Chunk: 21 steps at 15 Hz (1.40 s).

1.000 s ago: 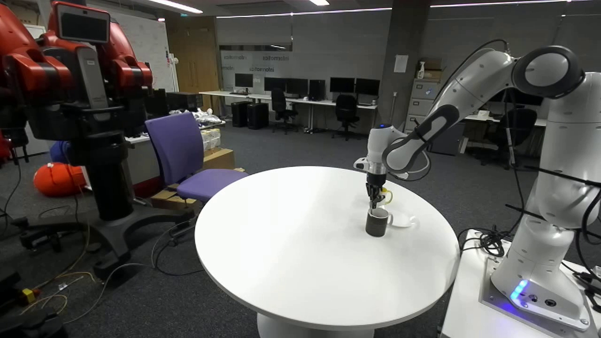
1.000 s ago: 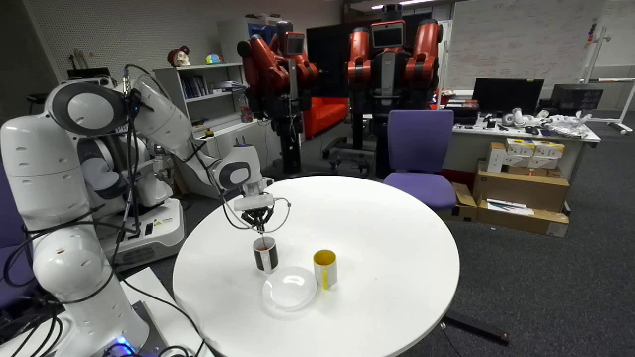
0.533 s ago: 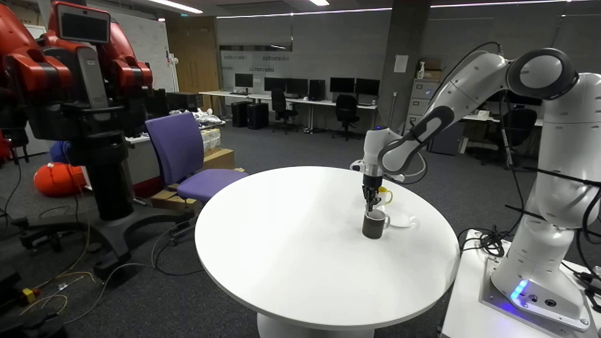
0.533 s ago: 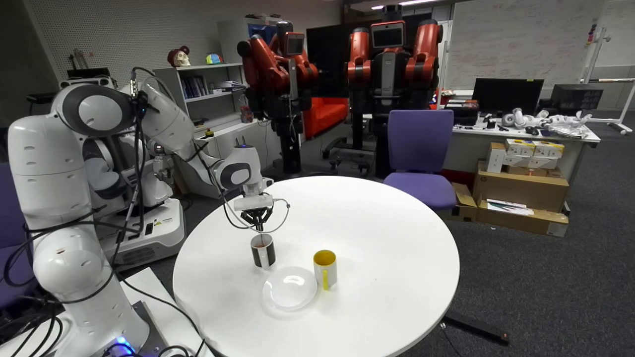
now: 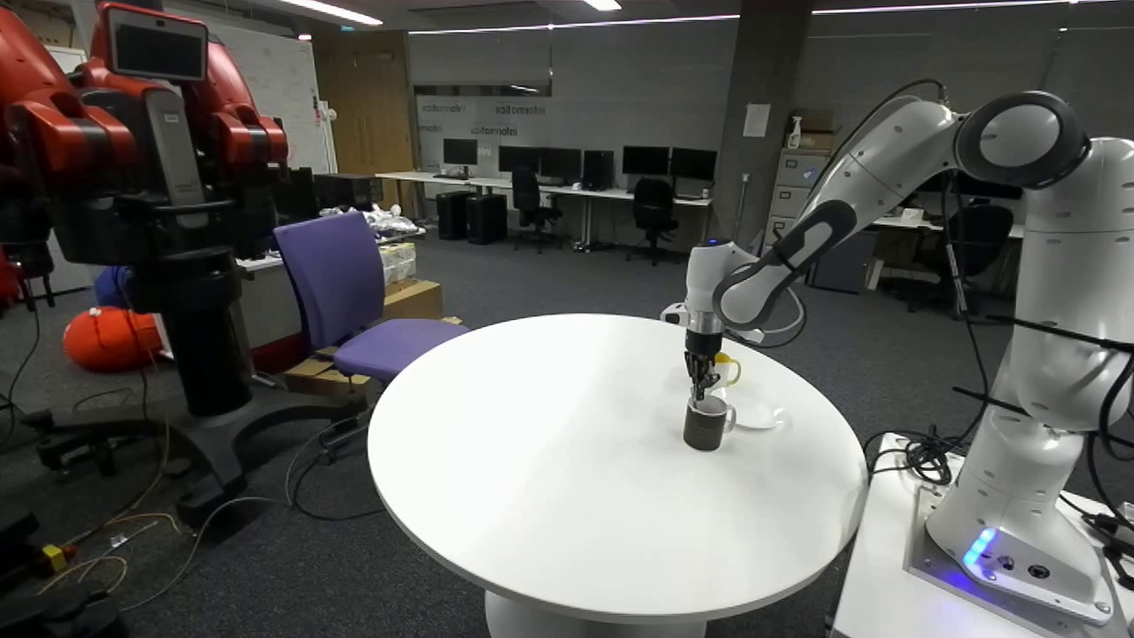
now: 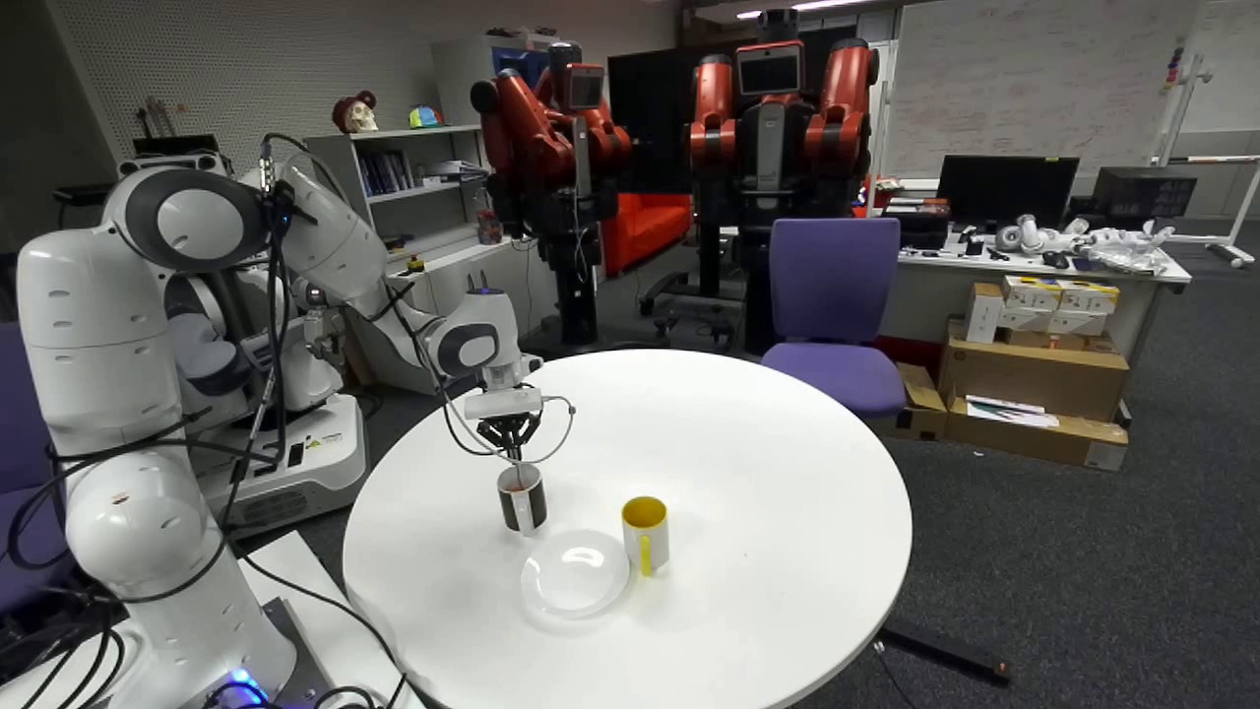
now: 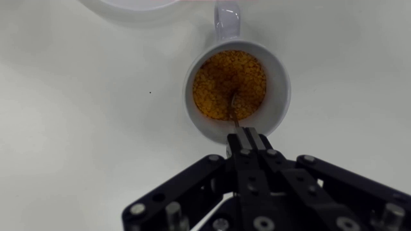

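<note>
My gripper points down over a dark mug, its fingers shut on a thin utensil. The utensil's stem runs down into the mug, its lower end in an orange-brown, grainy-looking content. What shape that lower end has, I cannot tell. In the wrist view the mug's white inner wall and white handle show, with my fingertips over the near rim. The mug stands upright on the white round table. Whether the fingers touch the rim is unclear.
A white plate lies close to the dark mug on its handle side. Past it stands a white mug with yellow inside and handle. A purple chair stands at the table's edge. A cable loops around the wrist.
Over the first half second the arm and the dark mug shifted slightly, the mug sliding a little away from the plate. Since then hardly anything has moved; the grip is unchanged.
</note>
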Tool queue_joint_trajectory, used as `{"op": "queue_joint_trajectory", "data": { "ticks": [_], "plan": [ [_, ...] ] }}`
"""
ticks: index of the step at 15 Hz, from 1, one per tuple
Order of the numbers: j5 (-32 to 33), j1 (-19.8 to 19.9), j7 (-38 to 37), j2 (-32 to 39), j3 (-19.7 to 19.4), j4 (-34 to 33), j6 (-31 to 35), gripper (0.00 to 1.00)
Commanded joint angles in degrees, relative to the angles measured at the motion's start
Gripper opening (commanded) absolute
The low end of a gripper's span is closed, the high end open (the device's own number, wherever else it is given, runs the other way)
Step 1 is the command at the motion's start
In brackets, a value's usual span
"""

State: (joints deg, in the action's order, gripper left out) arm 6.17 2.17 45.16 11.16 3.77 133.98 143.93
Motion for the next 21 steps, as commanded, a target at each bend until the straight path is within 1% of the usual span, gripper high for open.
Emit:
{"op": "queue_joint_trajectory", "data": {
  "ticks": [1,6,21],
  "plan": [
    [-0.6,-0.4,1.1,-0.7,0.8,-0.4,-1.8,0.0],
    [-0.4,-0.8,0.9,-0.5,1.6,-1.6,-1.8,0.0],
    [1.1,-0.3,-0.1,-3.5,-0.4,0.6,-2.3,0.0]
  ]
}}
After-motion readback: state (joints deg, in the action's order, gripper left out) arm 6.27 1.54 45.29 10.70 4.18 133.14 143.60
